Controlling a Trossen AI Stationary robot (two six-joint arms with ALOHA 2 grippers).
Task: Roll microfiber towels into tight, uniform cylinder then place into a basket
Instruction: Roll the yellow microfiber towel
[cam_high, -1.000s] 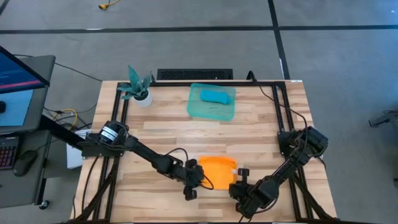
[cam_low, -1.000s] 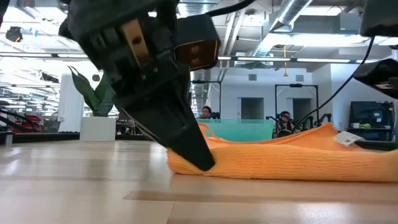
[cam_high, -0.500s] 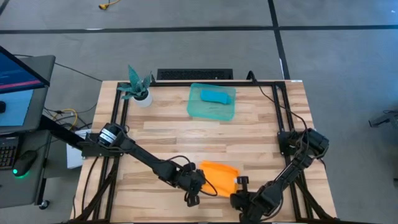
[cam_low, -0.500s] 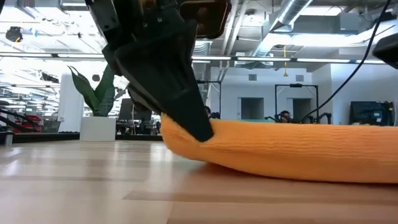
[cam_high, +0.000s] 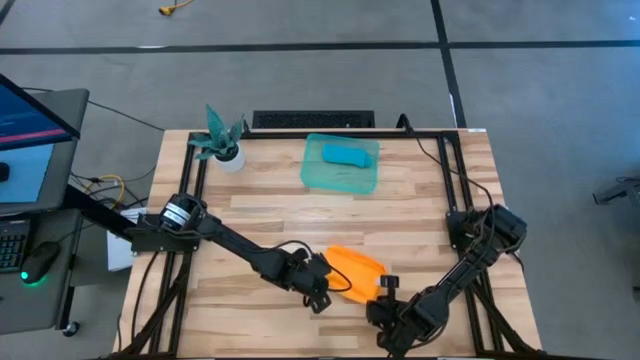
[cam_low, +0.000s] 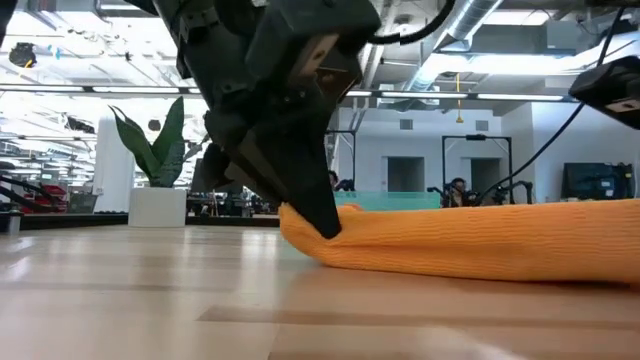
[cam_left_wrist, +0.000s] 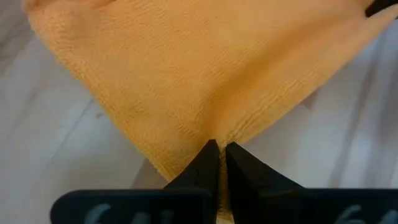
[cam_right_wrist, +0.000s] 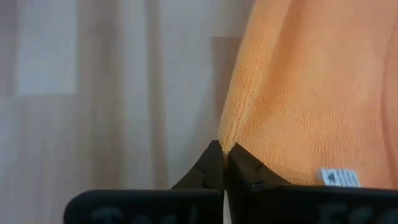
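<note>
Crumpled bright orange cloth towel (cam_high: 355, 272) near front table edge, left gripper (cam_high: 322, 287) and right gripper (cam_high: 383, 296) at its ends; turquoise towel (cam_high: 348, 153) inside translucent teal-green tray (cam_high: 334, 177).

- The towel (cam_high: 355, 272) at the near edge is bright orange, with a fine ribbed weave showing in the low view (cam_low: 470, 240) and a small white label (print too blurred to read) (cam_right_wrist: 339, 177).
- The second towel (cam_high: 348, 154) is turquoise-blue, lying in the basket (cam_high: 318, 176), which is translucent teal-green.
- The table (cam_high: 300, 215) is pale wood in strips of light and darker tan, framed in black.
- Both arms are dark, nearly black; the left gripper (cam_high: 322, 290) and right gripper (cam_high: 385, 298) match.
- The pot (cam_high: 231, 157) is white, its plant (cam_high: 214, 132) teal.
- The floor (cam_high: 300, 80) is grey, crossed by dark lines.
</note>
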